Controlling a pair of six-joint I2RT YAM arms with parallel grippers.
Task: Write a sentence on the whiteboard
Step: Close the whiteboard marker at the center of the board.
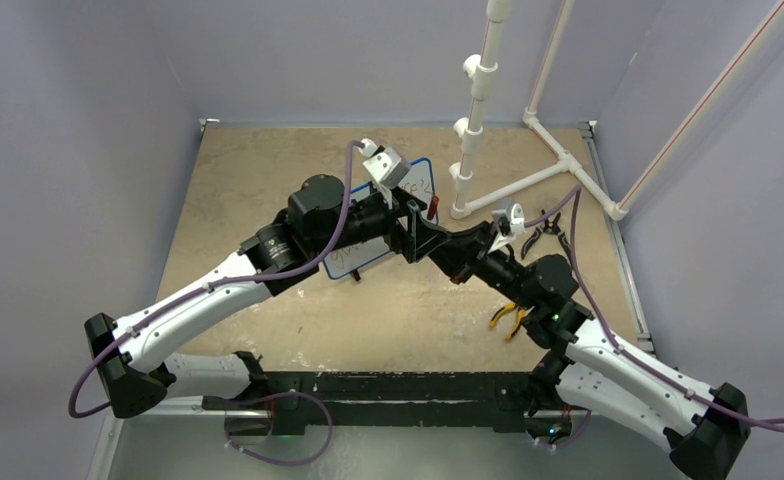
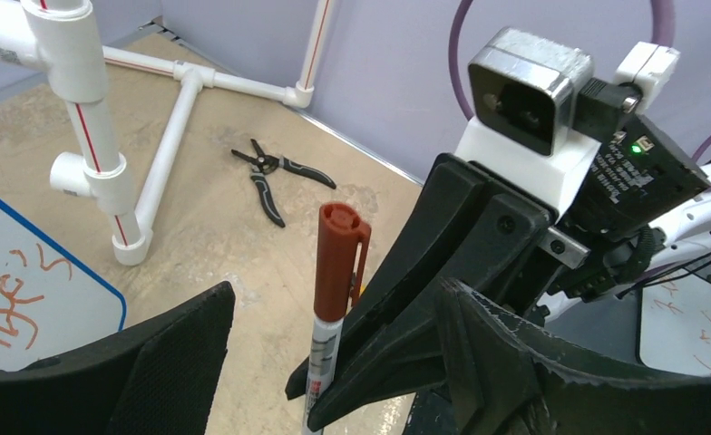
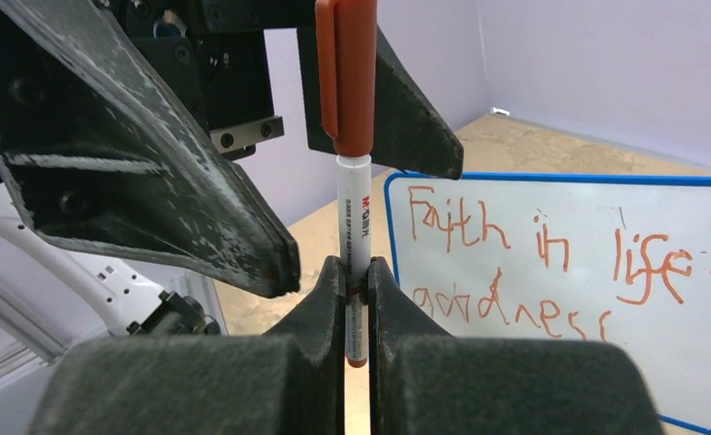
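Your right gripper (image 3: 358, 272) pinches the capped red marker (image 3: 354, 208) upright, and your left gripper (image 2: 338, 304) stands wide around its cap. The whiteboard (image 3: 533, 362) sits just behind, its sentence (image 3: 551, 263) apparently complete. A careless swing could smear that ink.

The left arm (image 1: 193, 305) and right arm (image 1: 623, 365) wear white shells over black joints, trailing purple cables (image 2: 457, 54), with scuffed matte-black gripper fingers (image 3: 143, 172).
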